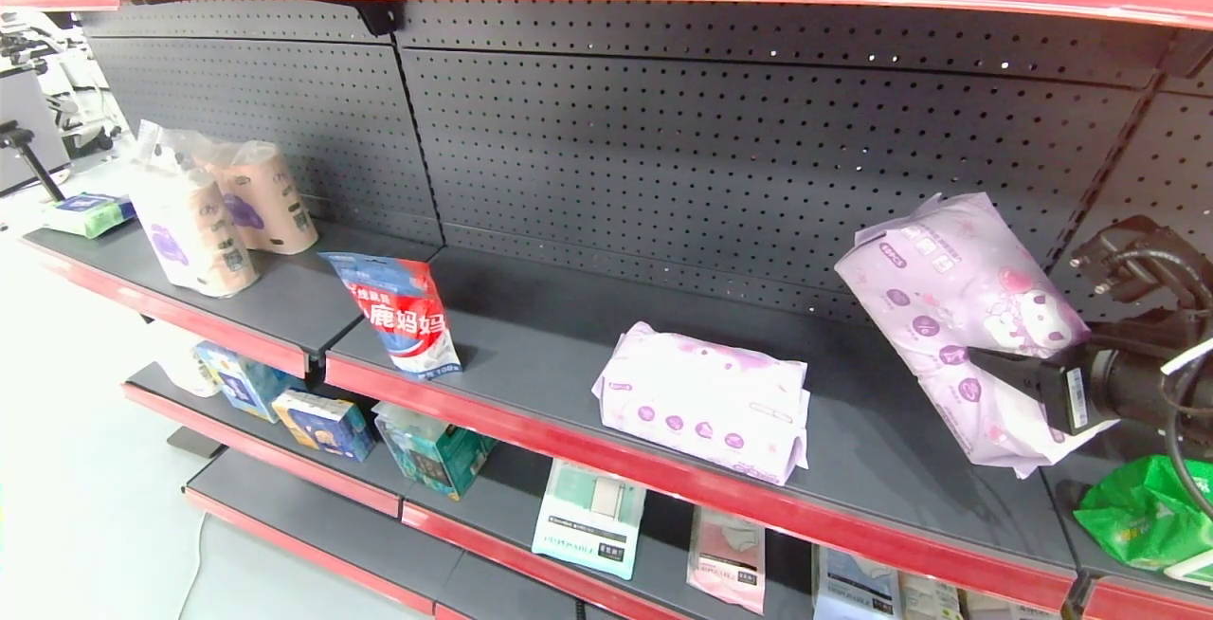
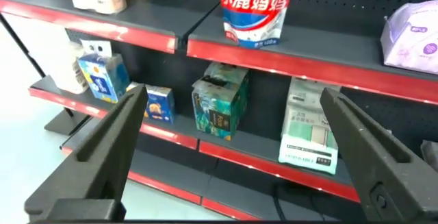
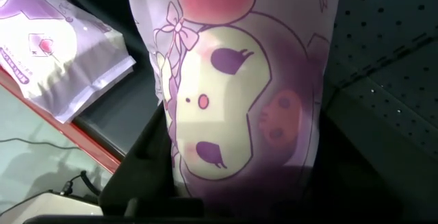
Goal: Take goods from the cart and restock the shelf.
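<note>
- Black metal shelf [image 1: 569,355] with a red front edge and a perforated back panel; goods listed from the left end.
- Small green-and-blue flat box [image 1: 90,214] at the far left end.
- Two clear-wrapped beige roll packs [image 1: 194,231] upright, touching each other, one nearer the front edge.
- Red, white and blue stand-up pouch [image 1: 403,312] at the front edge, just right of the deck seam.
- Left gripper [image 2: 233,94]: black fingers spread wide, nothing between them, facing the lower tier below that pouch.
- Lower tier: blue cartons [image 1: 242,378], teal carton [image 1: 431,449], white-and-green box [image 1: 588,518], pink packet [image 1: 728,558].
- Pink-and-purple soft pack lying flat [image 1: 706,402] mid-deck, long side along the front edge.
- Second pink-and-purple soft pack with cartoon print [image 1: 957,317]: tilted, over the right end of the same deck, top leaning towards the back panel. Can't tell if its bottom corner touches the deck.
- Right gripper [image 1: 1004,369]: clamped on that pack's lower part, one finger on each face.
- Crumpled green plastic bag [image 1: 1142,511] far right, below the right arm.
</note>
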You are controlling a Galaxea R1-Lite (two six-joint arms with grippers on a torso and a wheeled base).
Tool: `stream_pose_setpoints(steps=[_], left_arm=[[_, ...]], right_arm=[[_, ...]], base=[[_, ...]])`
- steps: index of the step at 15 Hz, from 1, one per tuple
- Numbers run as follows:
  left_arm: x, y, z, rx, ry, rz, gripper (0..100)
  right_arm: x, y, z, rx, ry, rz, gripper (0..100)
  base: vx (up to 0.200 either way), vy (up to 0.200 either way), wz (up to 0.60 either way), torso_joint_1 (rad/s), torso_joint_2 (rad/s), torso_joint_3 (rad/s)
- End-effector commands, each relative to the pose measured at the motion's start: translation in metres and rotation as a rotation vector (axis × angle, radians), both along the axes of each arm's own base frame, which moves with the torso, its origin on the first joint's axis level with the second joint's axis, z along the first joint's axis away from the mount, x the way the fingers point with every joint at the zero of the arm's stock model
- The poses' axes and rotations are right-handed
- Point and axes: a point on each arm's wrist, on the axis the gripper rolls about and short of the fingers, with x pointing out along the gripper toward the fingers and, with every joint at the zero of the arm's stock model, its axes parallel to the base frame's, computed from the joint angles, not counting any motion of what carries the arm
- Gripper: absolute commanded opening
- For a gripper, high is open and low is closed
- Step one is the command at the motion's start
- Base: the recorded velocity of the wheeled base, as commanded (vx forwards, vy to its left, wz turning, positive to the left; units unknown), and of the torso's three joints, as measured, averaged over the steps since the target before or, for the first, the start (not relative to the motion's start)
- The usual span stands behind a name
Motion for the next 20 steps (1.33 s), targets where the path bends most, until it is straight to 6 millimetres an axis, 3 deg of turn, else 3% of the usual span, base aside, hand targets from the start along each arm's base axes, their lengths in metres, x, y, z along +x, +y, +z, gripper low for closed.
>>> stream_pose_setpoints(steps=[1,9,15,20], left_arm=[[0.0,0.0,0.0,0.001,-0.006,-0.002,100],[0.0,0.0,0.0,0.001,-0.006,0.0,100],[0.0,0.0,0.0,0.001,-0.006,0.0,100],[0.0,0.0,0.0,0.001,-0.006,0.0,100]], right_arm=[[0.0,-0.001,0.0,0.001,-0.003,-0.003,0],[0.018,0.002,-0.014,-0.044,0.06,0.078,0],[0.065,0.005,-0.04,-0.075,0.076,0.183,0],[0.104,0.009,-0.043,-0.126,0.051,0.26,0]], base=[[0.0,0.0,0.0,0.0,0.0,0.0],[0.0,0.0,0.0,0.0,0.0,0.0],[0.0,0.0,0.0,0.0,0.0,0.0],[0.0,0.0,0.0,0.0,0.0,0.0]])
